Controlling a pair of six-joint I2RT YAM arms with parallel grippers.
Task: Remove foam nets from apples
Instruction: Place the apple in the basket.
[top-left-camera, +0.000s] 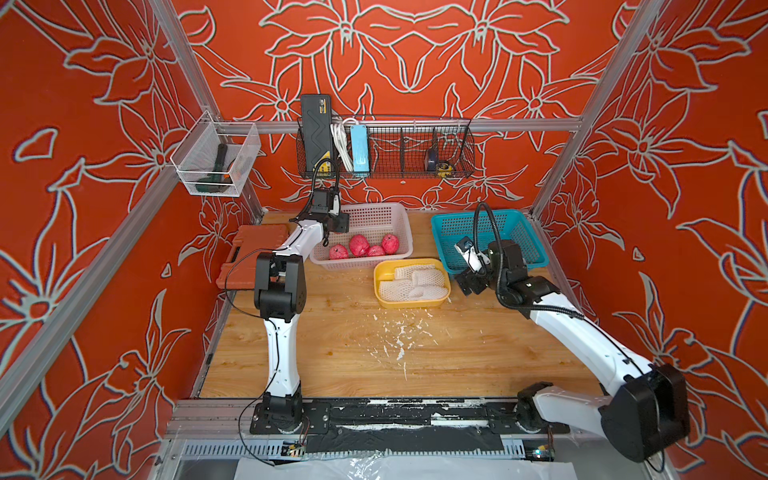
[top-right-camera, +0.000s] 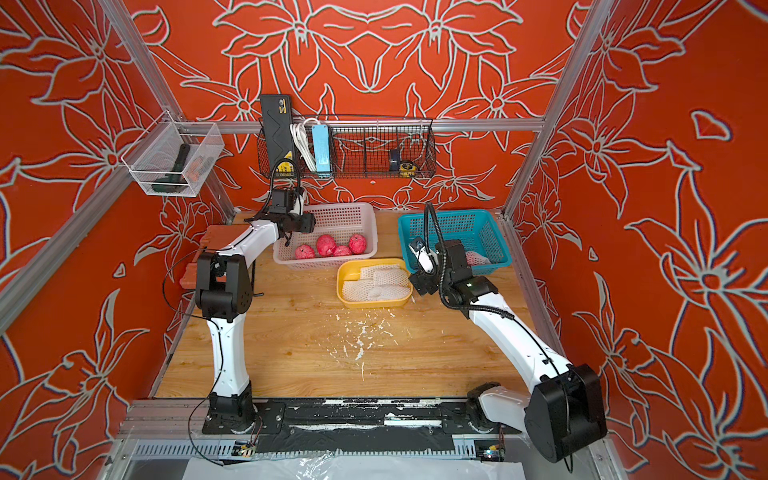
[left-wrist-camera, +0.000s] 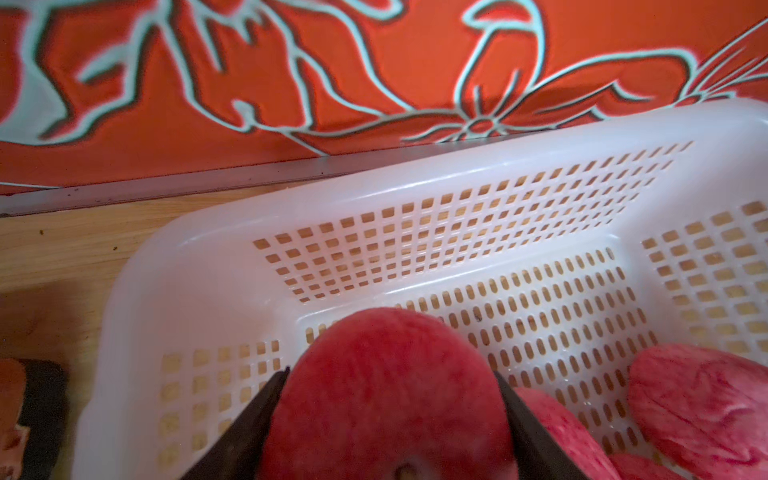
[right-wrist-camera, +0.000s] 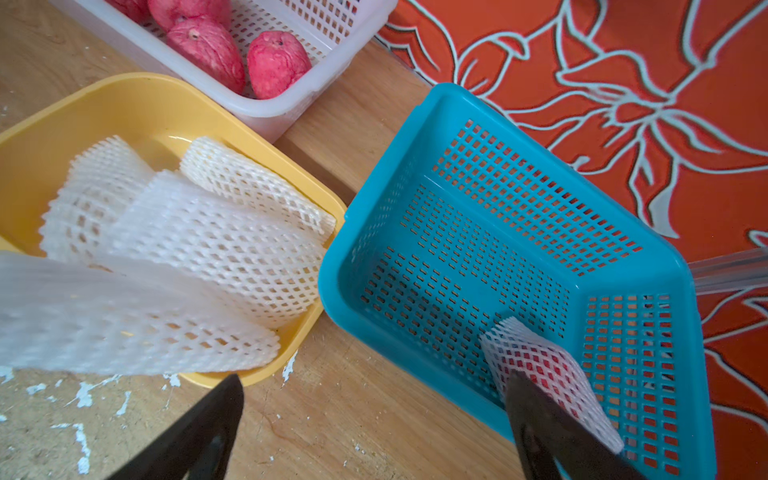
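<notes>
At table's (top-left-camera: 478, 357) far edge, grips bare apple (left-wrist-camera: 386, 399) in left hand (left-wrist-camera: 390, 374), for dropping into white basket (left-wrist-camera: 374, 195). Holds right hand (right-wrist-camera: 374, 378) spread, empty, ready for netted apple (right-wrist-camera: 540, 365).

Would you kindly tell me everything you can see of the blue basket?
The blue basket is a rectangular tub of glossy plastic with a rounded rim and perforated walls and floor. It stands upright on the wooden table, at the back on the right, beside the yellow tray. Inside, one netted apple shows, lying in a corner. The open right tool hovers by its front corner; whether they touch is unclear.
</notes>
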